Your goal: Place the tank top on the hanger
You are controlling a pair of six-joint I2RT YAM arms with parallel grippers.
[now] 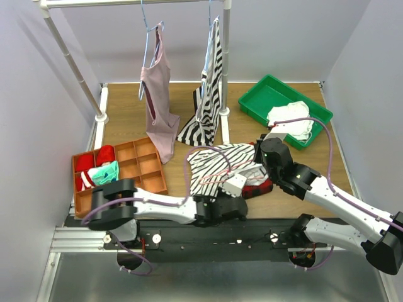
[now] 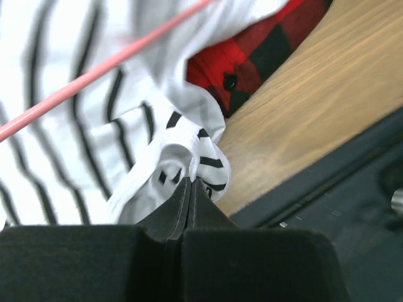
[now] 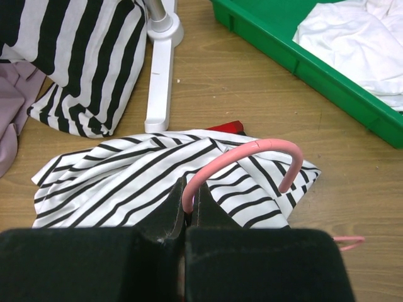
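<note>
Gripping a fold of the white, thin-striped fabric tank top (image 1: 217, 160) heaped on the wooden table (image 1: 126, 123), the left gripper (image 2: 191, 189) stood clamped. The right gripper (image 3: 187, 211) pinched the pink wire hanger (image 3: 249, 147) at its hook. Threading seemed in hand; next, the opening needed spreading over a hanger arm.

Left arm (image 1: 164, 207) stretches low along the counter's near edge, the left gripper (image 2: 191, 182) pinched tight on a fold of the tank top (image 2: 63, 157). Right arm (image 1: 340, 198) angles in from the near right corner, the right gripper (image 3: 186, 192) clamped on the hanger (image 3: 258, 145).
</note>
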